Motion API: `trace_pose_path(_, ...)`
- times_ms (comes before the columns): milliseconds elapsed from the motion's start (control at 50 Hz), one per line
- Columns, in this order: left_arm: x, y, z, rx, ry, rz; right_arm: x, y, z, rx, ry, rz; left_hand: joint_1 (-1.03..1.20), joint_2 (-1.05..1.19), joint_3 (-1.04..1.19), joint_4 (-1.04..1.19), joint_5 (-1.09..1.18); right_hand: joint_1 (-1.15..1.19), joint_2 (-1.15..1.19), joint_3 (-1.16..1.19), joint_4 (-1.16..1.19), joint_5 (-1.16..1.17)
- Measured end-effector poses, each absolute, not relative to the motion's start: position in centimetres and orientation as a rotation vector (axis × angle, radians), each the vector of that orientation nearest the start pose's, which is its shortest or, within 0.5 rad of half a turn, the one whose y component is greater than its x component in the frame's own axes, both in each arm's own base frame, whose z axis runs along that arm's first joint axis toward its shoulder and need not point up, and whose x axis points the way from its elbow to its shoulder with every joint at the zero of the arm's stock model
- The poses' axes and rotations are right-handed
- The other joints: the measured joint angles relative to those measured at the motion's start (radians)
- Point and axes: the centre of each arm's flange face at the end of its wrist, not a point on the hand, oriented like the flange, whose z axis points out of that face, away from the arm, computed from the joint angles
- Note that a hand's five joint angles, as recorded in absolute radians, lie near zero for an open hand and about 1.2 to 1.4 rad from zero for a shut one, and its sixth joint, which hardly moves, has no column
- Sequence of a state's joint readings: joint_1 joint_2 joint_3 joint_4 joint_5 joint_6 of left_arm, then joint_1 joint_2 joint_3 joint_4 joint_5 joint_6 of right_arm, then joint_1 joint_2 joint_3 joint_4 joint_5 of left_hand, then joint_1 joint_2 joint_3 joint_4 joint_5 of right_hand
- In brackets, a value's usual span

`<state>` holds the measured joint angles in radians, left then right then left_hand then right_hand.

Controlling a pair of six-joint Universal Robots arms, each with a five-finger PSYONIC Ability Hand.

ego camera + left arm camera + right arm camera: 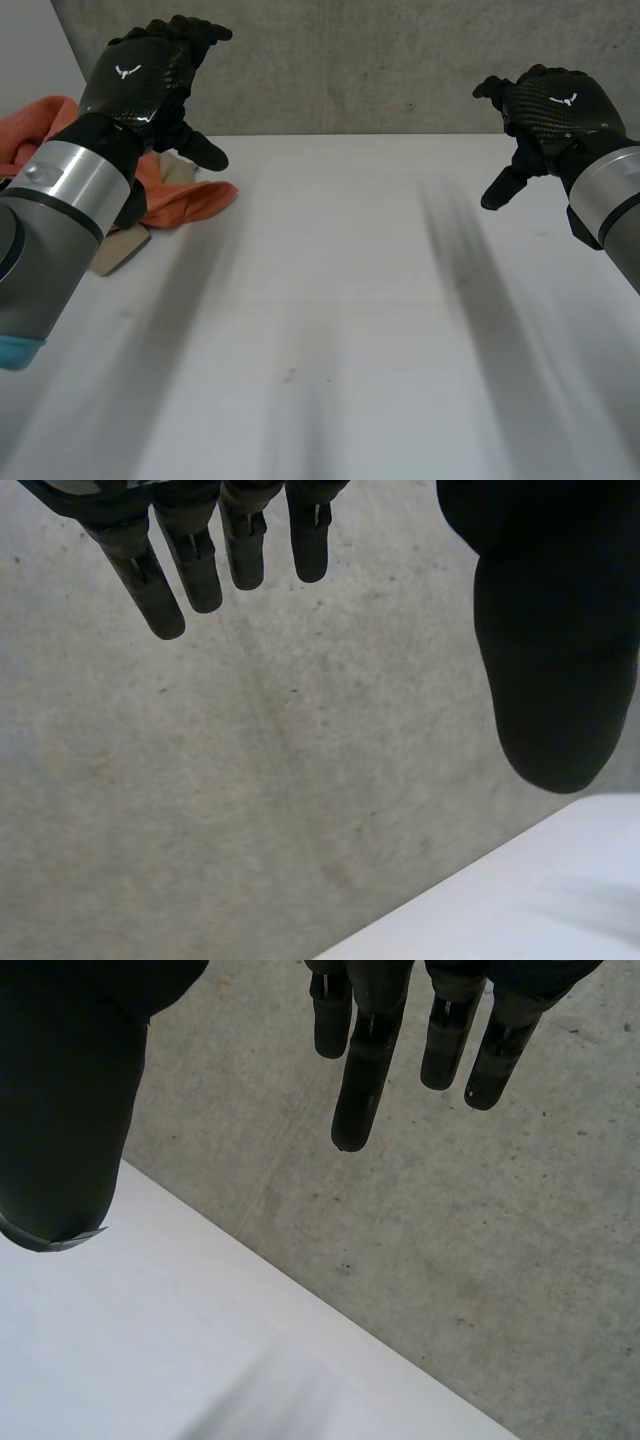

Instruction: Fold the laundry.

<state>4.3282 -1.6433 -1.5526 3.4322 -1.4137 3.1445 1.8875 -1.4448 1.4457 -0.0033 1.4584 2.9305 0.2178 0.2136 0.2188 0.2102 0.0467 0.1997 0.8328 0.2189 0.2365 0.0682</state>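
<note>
A crumpled orange cloth (185,200) lies in a heap at the far left of the white table (330,330), with a beige cloth (120,250) partly under it. My left hand (145,75) is raised above that heap, open and empty. In the left wrist view its fingers (190,555) are straight and its thumb (555,650) stands apart from them. My right hand (550,105) hangs above the table's far right, open and empty. The right wrist view has its fingers (365,1070) straight and its thumb (70,1100) spread wide.
A grey concrete wall (380,60) rises behind the table's far edge (380,136). The same wall (250,780) stands beyond my left hand's fingertips, and again as the wall (450,1250) beyond my right hand's fingertips.
</note>
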Motion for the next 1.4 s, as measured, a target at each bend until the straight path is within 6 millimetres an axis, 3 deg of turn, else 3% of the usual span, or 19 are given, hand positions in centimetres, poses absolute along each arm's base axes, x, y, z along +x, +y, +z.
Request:
trace_pose_path(100, -25.0, -28.6, 31.2, 0.738, 1.949, -2.613, 23.9, -27.4, 30.7, -0.668, 2.012, -2.105, 0.0, 0.0, 0.0, 0.0, 0.0, 0.0, 0.0, 0.0, 0.0, -0.001)
trace_pose_path(220, -21.0, -34.9, 27.7, 0.783, 1.799, -2.318, 23.9, -27.4, 30.6, -0.675, 2.017, -2.104, 0.0, 0.0, 0.0, 0.0, 0.0, 0.0, 0.0, 0.0, 0.0, 0.0)
trace_pose_path(280, -20.0, -36.9, 26.6, 0.775, 1.791, -2.263, 23.9, -27.4, 30.5, -0.68, 2.018, -2.104, 0.0, 0.0, 0.0, 0.0, 0.0, 0.0, 0.0, 0.0, 0.0, -0.001)
trace_pose_path(420, -14.7, -44.7, 22.0, 0.716, 1.767, -2.076, 24.0, -27.2, 30.1, -0.701, 2.031, -2.093, 0.0, 0.0, 0.0, 0.0, 0.0, 0.0, 0.0, 0.0, 0.0, 0.0)
trace_pose_path(580, -12.1, -48.5, 18.4, 0.739, 1.731, -1.958, 24.1, -27.2, 29.5, -0.709, 2.048, -2.074, 0.01, 0.01, 0.006, 0.009, 0.007, 0.0, 0.0, 0.0, 0.0, 0.0)
trace_pose_path(620, -12.0, -48.8, 17.8, 0.745, 1.732, -1.948, 24.1, -27.3, 29.3, -0.71, 2.053, -2.068, 0.288, 0.268, 0.245, 0.258, 0.247, 0.0, 0.0, 0.0, 0.0, 0.0)
trace_pose_path(660, -12.1, -49.0, 17.4, 0.749, 1.733, -1.945, 24.1, -27.4, 29.1, -0.711, 2.058, -2.063, 0.288, 0.268, 0.245, 0.258, 0.247, 0.0, 0.0, 0.0, 0.0, 0.0)
trace_pose_path(680, -12.3, -49.0, 17.2, 0.752, 1.736, -1.944, 24.2, -27.4, 29.0, -0.712, 2.063, -2.058, 0.659, 0.628, 0.595, 0.609, 0.576, 0.0, 0.0, 0.0, 0.0, 0.0)
trace_pose_path(700, -12.7, -49.0, 17.2, 0.757, 1.736, -1.95, 24.2, -27.5, 28.9, -0.712, 2.066, -2.055, 0.833, 0.861, 0.831, 0.865, 0.804, 0.0, 0.0, 0.0, 0.0, 0.0)
trace_pose_path(800, -15.6, -47.7, 18.3, 0.794, 1.723, -2.003, 24.2, -27.6, 28.8, -0.713, 2.069, -2.053, 0.839, 0.953, 0.918, 0.979, 0.861, 0.0, 0.0, 0.0, 0.0, 0.0)
trace_pose_path(940, -20.8, -42.9, 23.6, 0.809, 1.692, -2.169, 24.2, -27.8, 29.2, -0.709, 2.058, -2.068, 0.84, 0.959, 0.929, 0.983, 0.861, 0.0, 0.0, 0.0, 0.0, 0.0)
trace_pose_path(1000, -24.7, -38.2, 26.8, 0.818, 1.728, -2.343, 24.1, -27.9, 29.5, -0.704, 2.052, -2.08, 0.84, 0.964, 0.939, 0.987, 0.861, 0.0, 0.0, 0.0, 0.0, 0.0)
trace_pose_path(1040, -26.4, -35.9, 27.8, 0.829, 1.764, -2.423, 24.0, -27.9, 29.6, -0.7, 2.05, -2.086, 0.84, 0.966, 0.941, 0.988, 0.861, 0.0, 0.0, 0.0, 0.0, 0.0)
trace_pose_path(1100, -29.9, -30.3, 28.8, 0.888, 1.915, -2.562, 23.9, -28.0, 29.8, -0.695, 2.046, -2.095, 0.84, 0.968, 0.945, 0.988, 0.861, 0.0, 0.0, 0.0, 0.0, 0.0)
trace_pose_path(1160, -32.4, -26.0, 27.7, 0.972, 2.107, -2.587, 23.8, -28.0, 30.0, -0.692, 2.044, -2.099, 0.84, 0.968, 0.945, 0.988, 0.861, 0.0, 0.0, 0.0, 0.0, -0.001)
trace_pose_path(1220, -33.4, -24.4, 26.7, 1.022, 2.208, -2.562, 23.8, -28.0, 30.0, -0.692, 2.043, -2.1, 0.739, 0.799, 0.803, 0.832, 0.763, 0.0, 0.0, 0.0, 0.0, 0.0)
trace_pose_path(1260, -35.1, -21.9, 24.2, 1.125, 2.382, -2.462, 23.8, -28.0, 30.0, -0.692, 2.043, -2.099, 0.113, 0.214, 0.211, 0.242, 0.196, 0.0, 0.0, 0.0, 0.0, 0.0)
trace_pose_path(1320, -36.1, -20.6, 22.6, 1.194, 2.478, -2.371, 23.8, -27.9, 30.0, -0.693, 2.044, -2.097, -0.009, 0.017, 0.016, 0.018, 0.004, 0.0, 0.0, 0.0, 0.0, 0.0)
trace_pose_path(1400, -36.1, -20.8, 22.0, 1.192, 2.518, -2.309, 23.8, -27.9, 29.9, -0.696, 2.045, -2.092, -0.009, -0.001, 0.004, 0.001, 0.001, 0.0, 0.0, 0.0, 0.0, -0.001)
